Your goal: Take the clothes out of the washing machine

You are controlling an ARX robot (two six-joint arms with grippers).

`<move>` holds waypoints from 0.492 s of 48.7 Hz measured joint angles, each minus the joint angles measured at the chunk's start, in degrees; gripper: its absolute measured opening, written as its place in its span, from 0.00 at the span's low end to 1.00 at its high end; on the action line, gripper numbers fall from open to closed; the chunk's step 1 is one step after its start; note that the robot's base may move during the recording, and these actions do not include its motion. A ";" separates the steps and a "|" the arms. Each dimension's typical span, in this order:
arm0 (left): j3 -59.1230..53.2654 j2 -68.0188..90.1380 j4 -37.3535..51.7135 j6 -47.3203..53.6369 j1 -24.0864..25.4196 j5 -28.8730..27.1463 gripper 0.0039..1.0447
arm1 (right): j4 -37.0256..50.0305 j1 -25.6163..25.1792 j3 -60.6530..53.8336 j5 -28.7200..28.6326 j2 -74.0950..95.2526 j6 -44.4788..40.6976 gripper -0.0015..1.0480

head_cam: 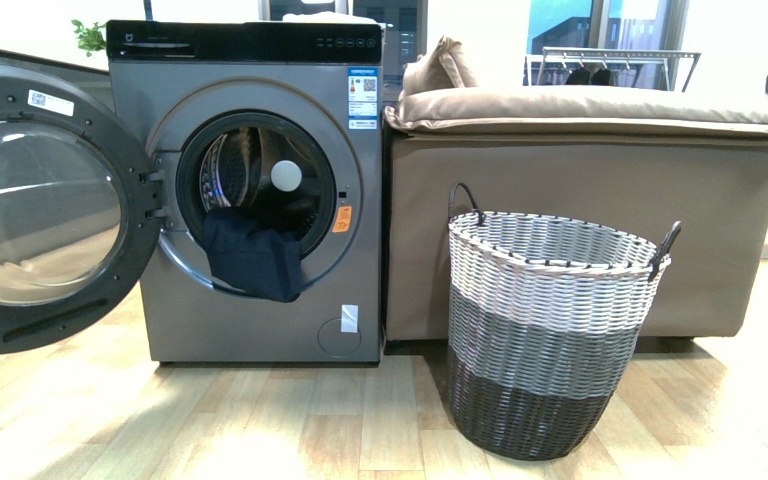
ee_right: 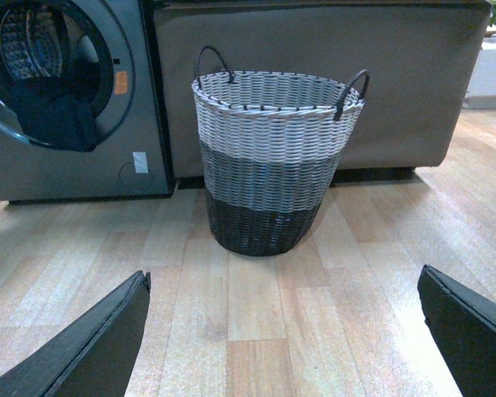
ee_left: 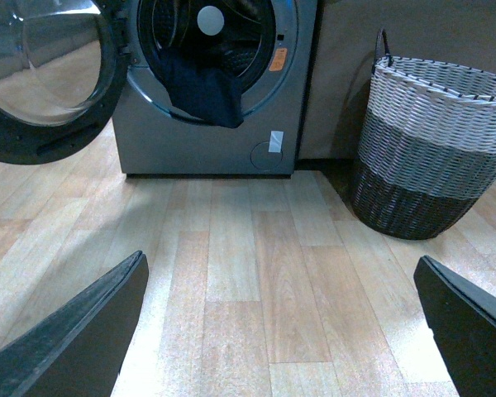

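Left gripper [ee_left: 281,258], right gripper [ee_right: 283,273]: hovering spread wide, empty, well apart from navy garment [head_cam: 253,262] drooping over washing machine's [head_cam: 260,330] drum lip; possibly risking pinching one loose fold, snagging fabric on rim.

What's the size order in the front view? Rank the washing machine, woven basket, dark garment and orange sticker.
1. washing machine
2. woven basket, though it stands nearer the camera
3. dark garment
4. orange sticker
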 joint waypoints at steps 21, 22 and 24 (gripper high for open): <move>0.00 0.00 0.00 0.00 0.00 0.00 0.94 | 0.00 0.00 0.00 0.00 0.00 0.00 0.93; 0.00 0.00 0.00 0.00 0.00 0.00 0.94 | 0.00 0.00 0.00 0.00 0.00 0.00 0.93; 0.00 0.00 0.00 0.00 0.00 0.00 0.94 | 0.00 0.00 0.00 0.00 0.00 0.00 0.93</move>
